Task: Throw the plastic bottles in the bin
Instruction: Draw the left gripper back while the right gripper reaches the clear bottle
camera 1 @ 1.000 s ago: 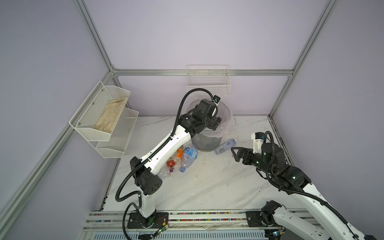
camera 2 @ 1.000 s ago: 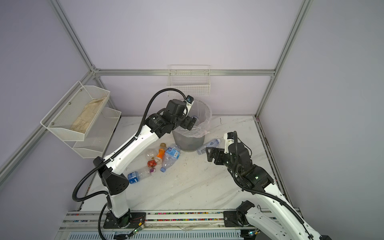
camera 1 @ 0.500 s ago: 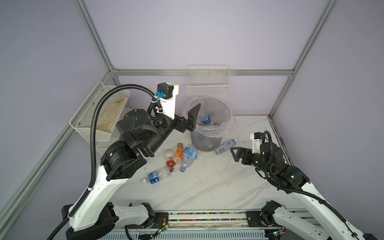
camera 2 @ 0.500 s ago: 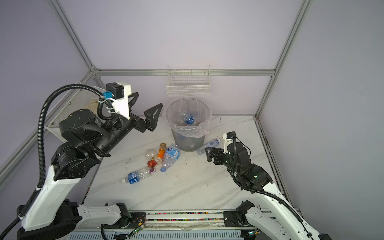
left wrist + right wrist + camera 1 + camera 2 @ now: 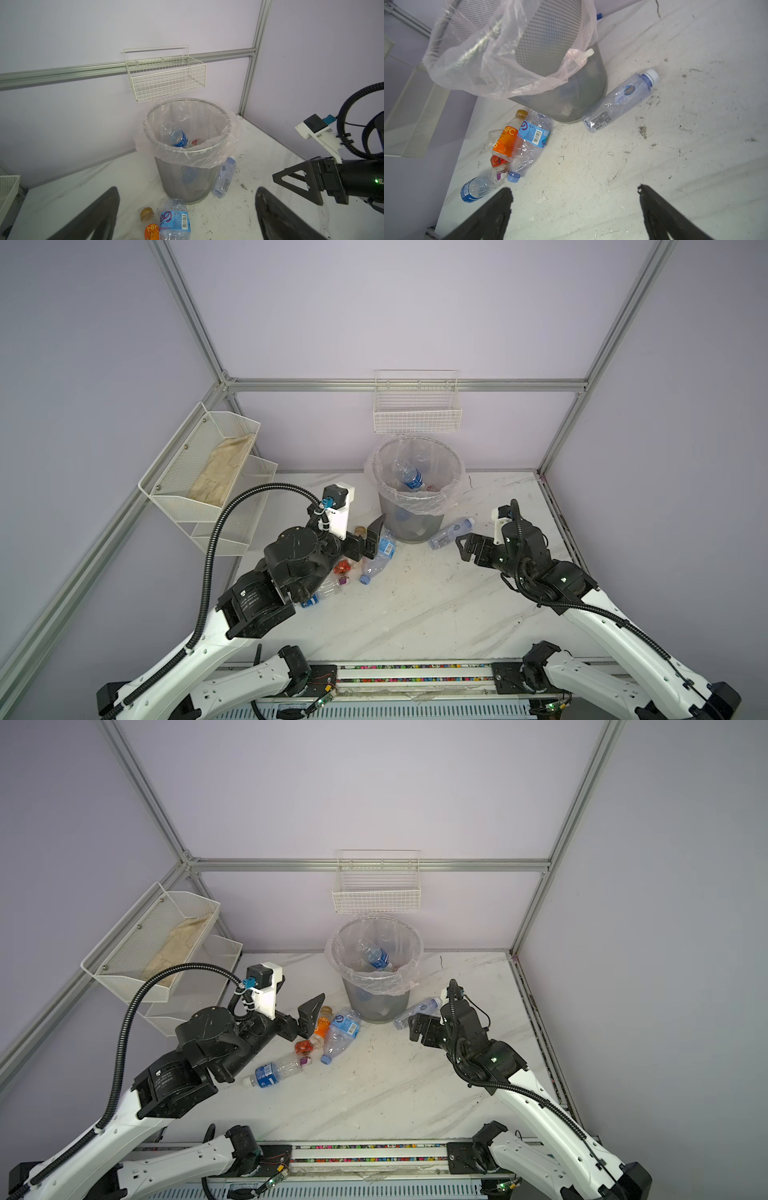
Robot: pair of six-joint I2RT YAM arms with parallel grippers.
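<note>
Plastic bottles with blue and orange labels (image 5: 343,1029) lie clustered left of the tall round grey mesh bin (image 5: 374,1006); one pale clear bottle (image 5: 417,1008) lies just right of its foot, others inside. Left gripper (image 5: 186,193) and right gripper (image 5: 574,190) hover spread wide, empty.

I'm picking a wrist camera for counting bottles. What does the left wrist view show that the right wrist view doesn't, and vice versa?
Only the left wrist view: the inside of the bin, holding a blue-labelled bottle; the wire basket above it; the right end effector. Only the right wrist view: a crushed red bottle and a dark-blue-labelled bottle on the table. Both: the bin's mesh wall, the orange bottle, the light-blue-labelled bottle, the clear bottle beside the bin.
</note>
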